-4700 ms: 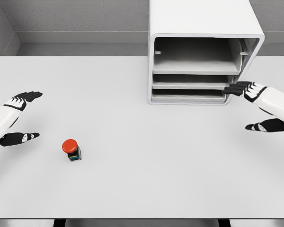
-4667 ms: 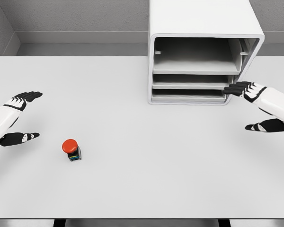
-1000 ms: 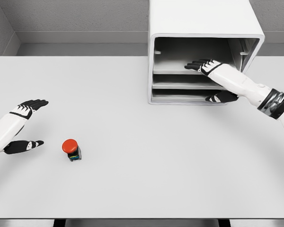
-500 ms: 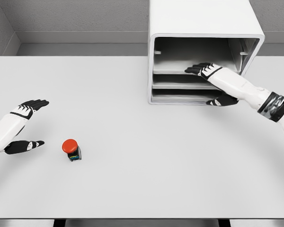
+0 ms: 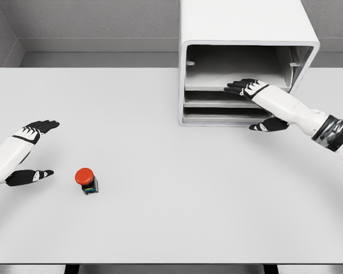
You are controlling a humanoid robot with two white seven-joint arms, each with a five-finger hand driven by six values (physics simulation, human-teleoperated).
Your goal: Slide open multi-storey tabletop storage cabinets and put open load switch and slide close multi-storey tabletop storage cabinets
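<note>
I am resting the open right robot hand (image 5: pixel 252 91) on the cabinet (image 5: pixel 248 63) tray front. The load switch (image 5: pixel 87 180) is lying far left, just beside the open left robot hand (image 5: pixel 27 153).

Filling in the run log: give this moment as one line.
stage: opening cabinet | right hand: open, on top tray edge | left hand: open, idle | red switch: on table, untouched

A bare simulated test room, not a lived-in place. A plain white tabletop (image 5: pixel 160 228) stands against flat grey walls (image 5: pixel 91 20). Surfaces are smooth and uniformly rendered.
</note>
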